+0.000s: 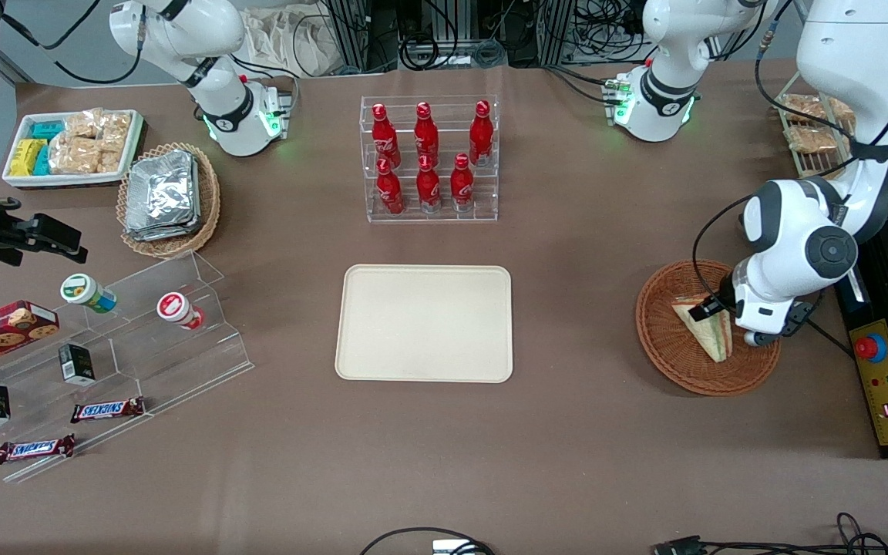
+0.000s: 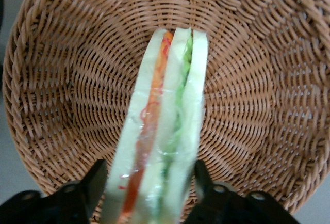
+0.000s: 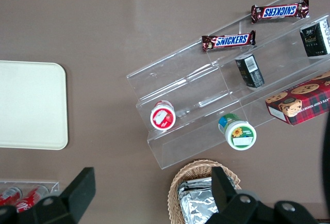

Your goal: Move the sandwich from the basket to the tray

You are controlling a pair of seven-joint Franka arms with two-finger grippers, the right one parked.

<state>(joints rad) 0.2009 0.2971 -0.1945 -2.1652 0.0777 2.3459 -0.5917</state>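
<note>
The left arm's hand (image 2: 147, 188) is down inside the round, shallow, reddish-brown woven wicker basket (image 1: 664, 351), which sits on the brown desk (image 1: 583, 432) toward the working arm's end. The small triangular wedge sandwich in clear wrap (image 2: 165, 131), pale bread with orange-red and green filling layers, stands on edge in the basket floor, directly between the two black fingers (image 2: 85, 188). The fingers flank the wide end of the wedge, one against each bread face or very nearly so; whether they are pressing cannot be confirmed. The sandwich is not lifted.

Assessment of handling: the item looks light and soft. The bread will likely compress under pressure, and the clear film is likely slick, so a firm squeeze risks crushing and a loose one risks slipping. The flat bread faces at the thick end, where the fingers now sit, appear the soundest hold; the narrow tip pointing away from the hand offers little to bear on.

The large flat cream-beige rectangular plastic tray (image 1: 425, 324) lies well apart from the hand, toward the desk's middle, with nothing on it.
</note>
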